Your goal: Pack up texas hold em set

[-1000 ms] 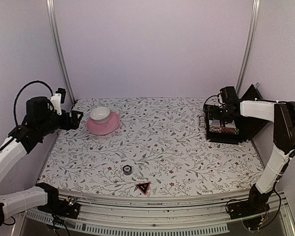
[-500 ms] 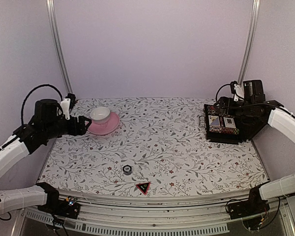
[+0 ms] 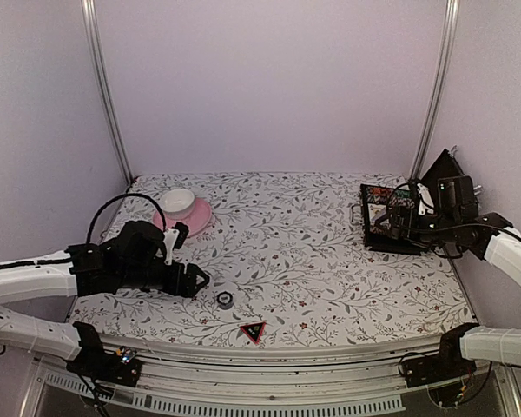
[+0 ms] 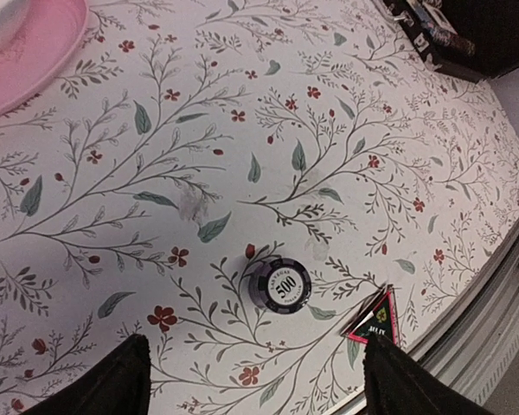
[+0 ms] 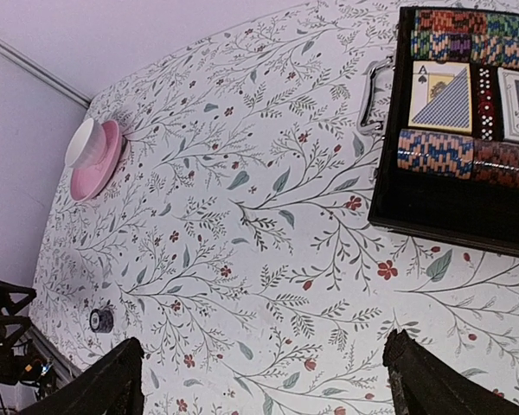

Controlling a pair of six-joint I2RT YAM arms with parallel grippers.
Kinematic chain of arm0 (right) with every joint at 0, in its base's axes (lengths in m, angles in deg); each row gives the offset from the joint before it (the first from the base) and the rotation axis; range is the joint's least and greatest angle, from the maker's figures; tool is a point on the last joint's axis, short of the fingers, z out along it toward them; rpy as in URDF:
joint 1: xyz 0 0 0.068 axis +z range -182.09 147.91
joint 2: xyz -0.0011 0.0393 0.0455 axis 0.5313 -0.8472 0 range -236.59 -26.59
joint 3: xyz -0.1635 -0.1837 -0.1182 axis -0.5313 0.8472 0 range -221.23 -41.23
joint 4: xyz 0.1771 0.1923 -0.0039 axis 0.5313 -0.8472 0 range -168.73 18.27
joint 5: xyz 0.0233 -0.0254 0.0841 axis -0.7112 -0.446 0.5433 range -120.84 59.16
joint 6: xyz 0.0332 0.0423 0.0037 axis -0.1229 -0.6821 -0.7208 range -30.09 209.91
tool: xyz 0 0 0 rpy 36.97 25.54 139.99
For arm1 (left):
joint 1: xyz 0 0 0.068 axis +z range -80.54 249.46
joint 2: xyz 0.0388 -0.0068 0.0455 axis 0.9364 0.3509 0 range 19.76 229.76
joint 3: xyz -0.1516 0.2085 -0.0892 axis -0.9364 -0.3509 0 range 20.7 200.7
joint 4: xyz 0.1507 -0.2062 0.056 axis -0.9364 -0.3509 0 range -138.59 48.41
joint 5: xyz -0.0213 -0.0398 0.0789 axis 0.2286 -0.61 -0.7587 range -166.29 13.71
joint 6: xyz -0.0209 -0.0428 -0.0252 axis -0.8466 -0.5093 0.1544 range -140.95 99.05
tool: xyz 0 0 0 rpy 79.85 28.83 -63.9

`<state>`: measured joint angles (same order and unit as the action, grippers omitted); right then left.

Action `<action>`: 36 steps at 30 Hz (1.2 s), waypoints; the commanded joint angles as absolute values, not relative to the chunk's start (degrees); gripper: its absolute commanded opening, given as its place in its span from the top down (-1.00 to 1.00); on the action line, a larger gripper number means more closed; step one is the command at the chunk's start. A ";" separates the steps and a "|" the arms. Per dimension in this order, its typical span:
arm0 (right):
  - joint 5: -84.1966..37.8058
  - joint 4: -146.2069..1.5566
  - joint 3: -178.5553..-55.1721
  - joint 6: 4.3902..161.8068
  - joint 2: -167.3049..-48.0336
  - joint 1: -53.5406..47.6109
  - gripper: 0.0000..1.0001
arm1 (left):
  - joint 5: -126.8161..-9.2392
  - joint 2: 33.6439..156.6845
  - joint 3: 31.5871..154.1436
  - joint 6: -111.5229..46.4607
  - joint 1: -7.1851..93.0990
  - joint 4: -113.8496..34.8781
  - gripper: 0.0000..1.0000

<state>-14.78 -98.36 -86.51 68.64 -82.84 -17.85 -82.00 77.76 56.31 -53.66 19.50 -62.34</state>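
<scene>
The black case (image 3: 391, 228) lies open at the right of the table, with striped chip rolls (image 5: 467, 154) and boxed card decks (image 5: 438, 97) inside. A short black stack of chips marked 500 (image 4: 280, 284) stands near the front edge, also in the top view (image 3: 225, 301). The red-black triangle marker (image 3: 253, 331) lies just right of it, also in the left wrist view (image 4: 374, 318). My left gripper (image 3: 198, 280) is open and empty, low over the cloth just left of the chip. My right gripper (image 3: 389, 222) is open and empty, above the case.
A pink saucer with a white cup (image 3: 181, 208) sits at the back left, also in the right wrist view (image 5: 92, 153). The floral cloth (image 3: 286, 252) covers the table. The table's front rail (image 3: 313, 365) runs just past the marker.
My left arm has swung down from the back left toward the chip near the front edge. My right arm has pulled back and now hangs over the case.
</scene>
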 commanded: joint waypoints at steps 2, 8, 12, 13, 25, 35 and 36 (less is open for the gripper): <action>-7.50 -95.02 -82.86 65.84 -83.88 -17.64 -0.93 | -80.78 81.80 53.61 -58.40 18.34 -54.66 -0.70; -7.47 -94.41 -82.15 65.64 -83.02 -17.66 -0.93 | -76.92 84.97 52.49 -57.30 16.83 -48.79 -0.71; -6.92 -94.08 -82.08 65.27 -83.45 -17.68 -0.93 | -78.38 91.69 55.56 -55.93 15.09 -50.37 -0.71; -6.85 -93.94 -81.93 65.09 -83.53 -17.66 -0.93 | -79.31 93.45 56.58 -55.74 14.42 -51.00 -0.71; -6.45 -93.26 -80.93 65.51 -82.67 -17.62 -0.94 | -88.82 108.88 65.31 -55.48 9.04 -56.49 -0.70; -5.97 -93.27 -81.14 66.01 -82.66 -17.67 -0.94 | -94.41 114.66 69.37 -56.02 6.34 -60.92 -0.29; -5.96 -93.26 -81.28 66.01 -82.72 -17.61 -0.94 | -94.54 114.90 69.43 -56.10 6.22 -61.00 -0.26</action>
